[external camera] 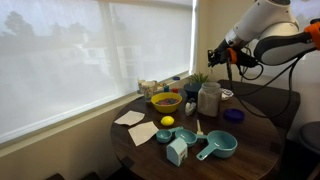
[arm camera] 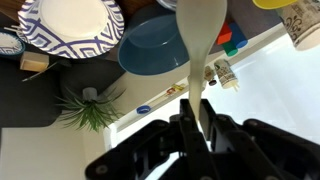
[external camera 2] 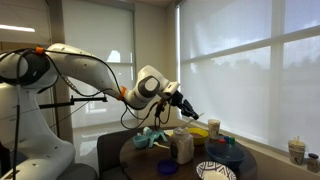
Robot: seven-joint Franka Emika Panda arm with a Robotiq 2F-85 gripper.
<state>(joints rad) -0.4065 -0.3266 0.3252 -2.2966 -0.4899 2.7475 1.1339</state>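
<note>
One cream spoon (arm camera: 200, 40) sat clamped in the closed gripper (arm camera: 196, 118), its long axis running crosswise to the fingers, well above the blue bowl (arm camera: 150, 48).

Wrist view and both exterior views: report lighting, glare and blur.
Wrist view: the black gripper, shut on a pale cream utensil, looks dark and soft, with glare whitening the lower right. Both exterior views: translucent window blinds glow washed-out; the round dark table sits underexposed.
</note>
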